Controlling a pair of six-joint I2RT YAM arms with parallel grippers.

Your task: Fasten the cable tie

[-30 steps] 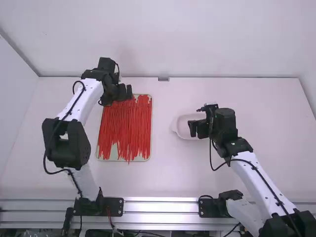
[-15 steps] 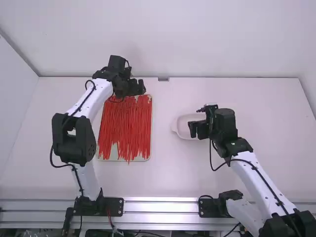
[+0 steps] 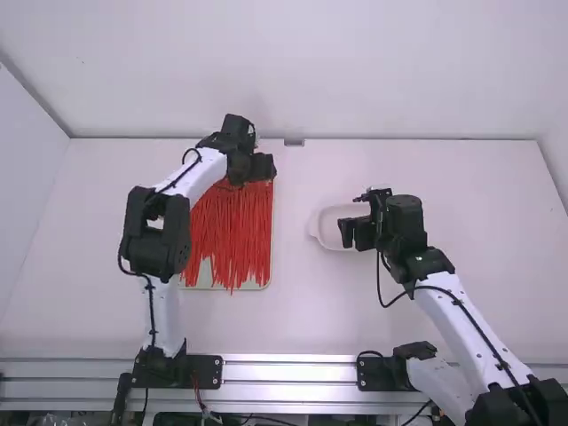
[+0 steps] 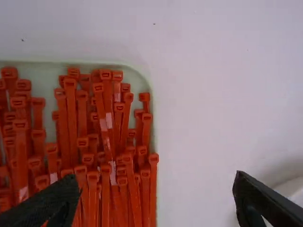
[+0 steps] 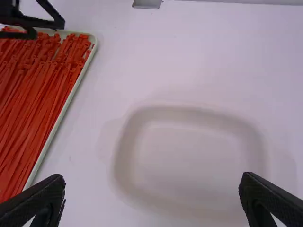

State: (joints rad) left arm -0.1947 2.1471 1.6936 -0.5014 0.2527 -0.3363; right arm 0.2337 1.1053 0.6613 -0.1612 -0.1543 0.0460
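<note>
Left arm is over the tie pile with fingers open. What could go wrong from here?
The orange-red plastic cable ties lie densely overlapped in the pale green tray, so the left gripper may well pinch several at once. Its open fingers straddle the tray's corner, one over bare white table; closing there might catch the rim and shift the tray.

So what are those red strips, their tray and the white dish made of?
The cable ties look like smooth nylon plastic, going by their moulded square heads. The tray is pale green and matte, probably plastic. The white dish is matte with soft edges; plastic or ceramic, hard to tell.
</note>
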